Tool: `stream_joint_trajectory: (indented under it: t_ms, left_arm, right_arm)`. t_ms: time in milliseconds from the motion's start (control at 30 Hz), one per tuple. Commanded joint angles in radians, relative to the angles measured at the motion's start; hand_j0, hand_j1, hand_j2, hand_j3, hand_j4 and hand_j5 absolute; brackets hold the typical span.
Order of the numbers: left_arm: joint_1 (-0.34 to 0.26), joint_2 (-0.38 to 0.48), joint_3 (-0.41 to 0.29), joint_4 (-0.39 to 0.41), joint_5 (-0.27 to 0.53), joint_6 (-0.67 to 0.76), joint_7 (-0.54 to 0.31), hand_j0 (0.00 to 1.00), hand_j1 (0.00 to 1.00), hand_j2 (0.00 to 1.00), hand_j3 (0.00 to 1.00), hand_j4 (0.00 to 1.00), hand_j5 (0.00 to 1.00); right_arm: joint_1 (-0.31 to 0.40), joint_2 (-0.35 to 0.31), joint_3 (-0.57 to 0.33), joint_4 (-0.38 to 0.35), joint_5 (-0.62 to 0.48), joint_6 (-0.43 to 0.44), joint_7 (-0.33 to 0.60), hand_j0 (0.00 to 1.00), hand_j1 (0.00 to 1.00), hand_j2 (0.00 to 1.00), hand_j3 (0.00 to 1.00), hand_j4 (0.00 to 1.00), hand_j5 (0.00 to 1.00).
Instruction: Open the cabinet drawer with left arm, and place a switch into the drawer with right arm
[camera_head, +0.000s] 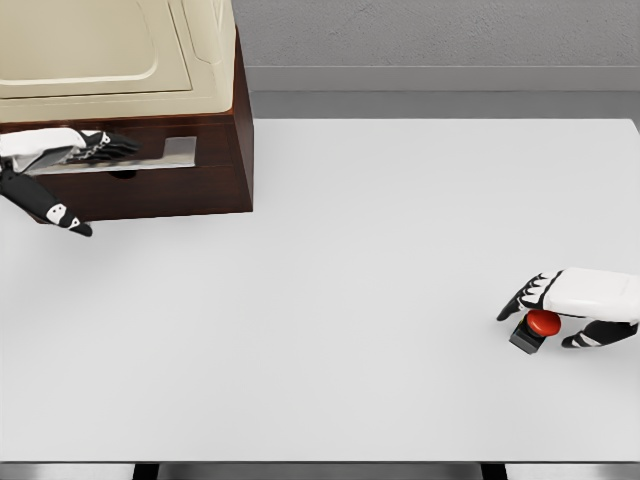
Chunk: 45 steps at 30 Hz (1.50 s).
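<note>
- At the cabinet (150, 190), the left hand is open at the drawer (120, 160) handle.
- The switch (535, 328) is under the open right hand on the table (350, 300).

You see the cabinet (150, 130), dark brown wood with a cream top, at the table's (350, 250) far left; its drawer (150, 155) looks barely open. The switch (537, 328), a red button on a dark base, lies near the right edge.

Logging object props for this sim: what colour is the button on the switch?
Red, on a dark base; the switch sits under the right hand in the head view.
</note>
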<state>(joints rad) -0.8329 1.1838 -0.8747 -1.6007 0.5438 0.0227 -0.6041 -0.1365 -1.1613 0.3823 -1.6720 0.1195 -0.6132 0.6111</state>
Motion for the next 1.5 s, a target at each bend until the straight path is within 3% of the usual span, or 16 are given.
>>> stream_joint_trajectory:
  t_ms: [0,633,967,1467]
  left_arm:
    - [0.001,0.000,0.023,0.001,-0.007,0.003,-0.007,1.00,1.00,1.00,1.00,1.00,1.00]
    - [0.031,0.002,0.025,-0.008,0.034,0.003,-0.007,1.00,1.00,1.00,1.00,1.00,1.00]
    - [0.048,0.017,0.023,-0.035,0.041,0.003,-0.007,1.00,1.00,1.00,1.00,1.00,1.00]
    - [0.061,0.088,0.037,-0.090,0.176,0.032,-0.007,1.00,1.00,1.00,1.00,1.00,1.00]
  right_arm:
    - [0.000,-0.003,0.000,-0.006,-0.006,0.002,0.000,0.81,0.81,0.81,0.81,0.81,0.81]
    - [0.006,-0.001,0.003,-0.032,-0.008,0.002,0.000,0.82,0.82,0.82,0.82,0.82,0.82]
    - [0.008,-0.003,0.003,-0.029,-0.008,0.002,0.000,0.73,0.73,0.73,0.73,0.73,0.73]
    - [0.003,-0.003,0.001,-0.028,-0.008,0.002,0.000,0.61,0.61,0.61,0.61,0.61,0.61]
